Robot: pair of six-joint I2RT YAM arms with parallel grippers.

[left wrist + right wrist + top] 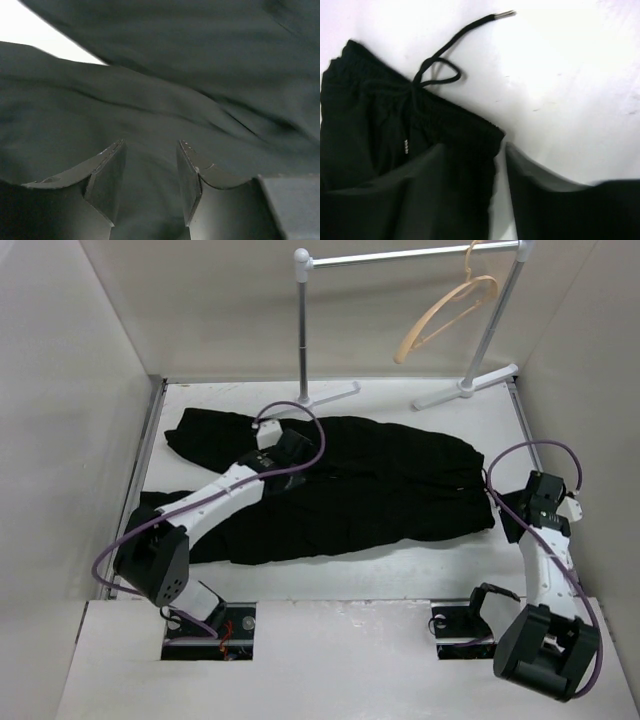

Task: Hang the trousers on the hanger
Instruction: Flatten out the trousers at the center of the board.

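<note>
Trousers [400,490], one pair flat, one hanger [428,320], left end effector [150,145] spread, right end effector [475,147] spread

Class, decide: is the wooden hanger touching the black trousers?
Apart. The top view shows the hanger hanging from the rail, while the trousers lie flat on the table.

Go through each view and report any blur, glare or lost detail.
Top external: sharp and evenly lit, though the black trousers show few folds; the hanger reads clearly. Left wrist: very close to the cloth, soft and smeared, with a blown-out white corner top left. Right wrist: the table glares white, the drawstring is readable, the near fingers are dark and blurred.
</note>
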